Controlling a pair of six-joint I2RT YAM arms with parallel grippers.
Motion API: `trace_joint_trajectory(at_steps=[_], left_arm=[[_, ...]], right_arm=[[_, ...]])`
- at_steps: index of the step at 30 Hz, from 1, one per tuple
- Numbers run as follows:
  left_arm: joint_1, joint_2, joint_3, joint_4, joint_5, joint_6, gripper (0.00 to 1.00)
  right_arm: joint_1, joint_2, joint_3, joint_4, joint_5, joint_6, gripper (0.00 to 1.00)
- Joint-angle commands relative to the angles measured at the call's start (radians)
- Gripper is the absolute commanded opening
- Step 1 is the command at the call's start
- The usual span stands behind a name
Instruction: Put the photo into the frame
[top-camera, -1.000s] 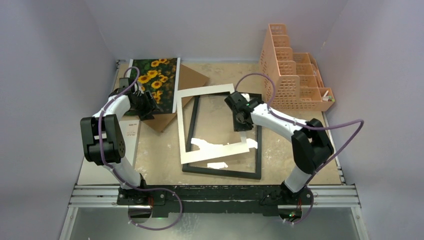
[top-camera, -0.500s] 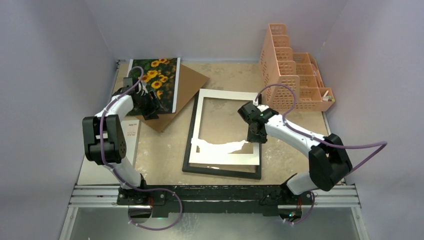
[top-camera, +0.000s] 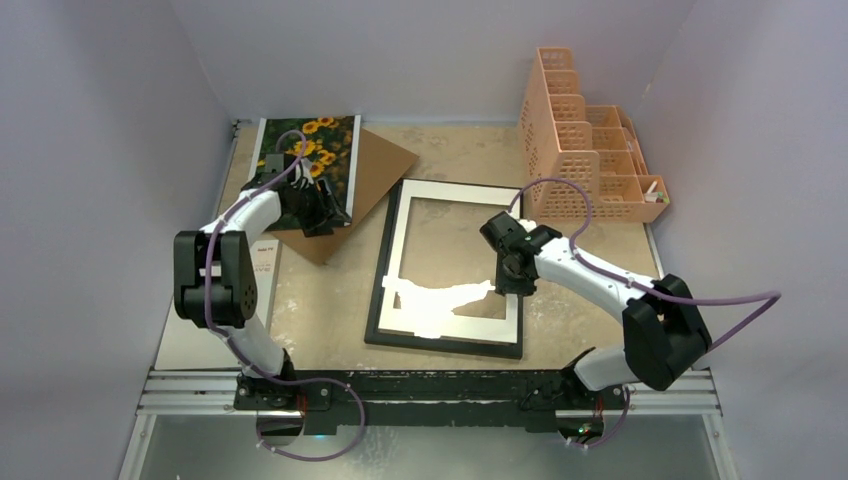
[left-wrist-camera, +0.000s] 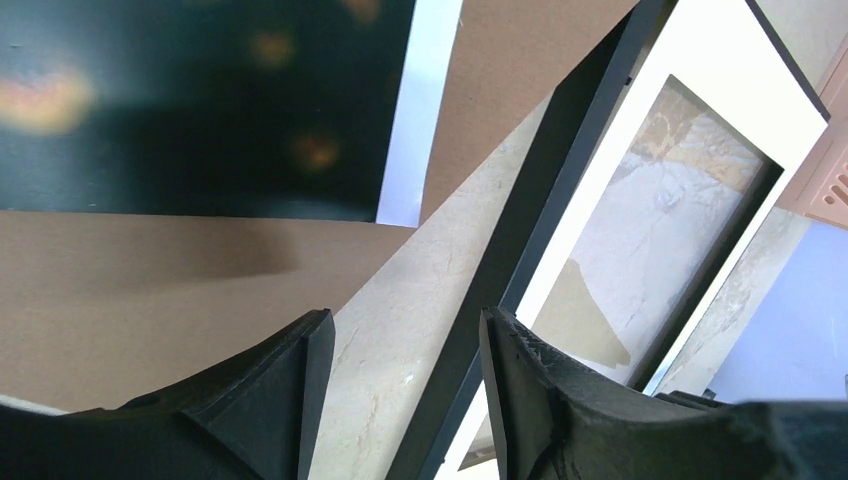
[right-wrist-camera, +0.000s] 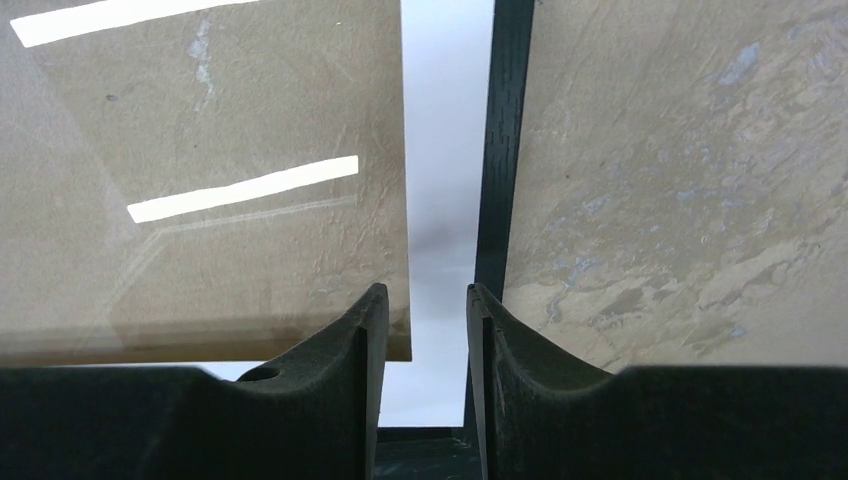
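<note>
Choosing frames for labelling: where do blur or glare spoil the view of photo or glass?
Left wrist: the photo is out of focus, its flowers orange smudges. Right wrist: bright glare streaks cross the glass. Top external: photo sharp, white reflections on the glass.

Robot lab test cell
A tabletop (top-camera: 330, 310) is enclosed by plain lilac walls (top-camera: 440, 50); two robot arms (top-camera: 215, 275) are bolted to an aluminium rail (top-camera: 200, 392).

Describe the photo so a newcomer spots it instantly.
Look at the far-left corner of the table, where a brown board lies at an angle. The photo rests on its left part. It is the only printed sheet: yellow sunflowers on dark green, white border, unlike the black frame at centre.
</note>
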Motion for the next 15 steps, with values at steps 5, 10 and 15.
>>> trace_joint_trajectory(at_steps=[5,10,15], left_arm=[[-0.052,0.0,0.009,0.054,0.017,-0.023,0.57],[-0.087,-0.002,0.002,0.085,0.035,-0.023,0.58],[-0.115,-0.005,-0.012,0.104,0.044,-0.025,0.58]], right_arm=[[-0.003,-0.019,0.03,-0.016,-0.008,-0.059,0.38],[-0.003,0.019,0.072,0.044,-0.015,-0.05,0.43],[0.0,0.035,0.094,0.222,-0.154,-0.156,0.44]])
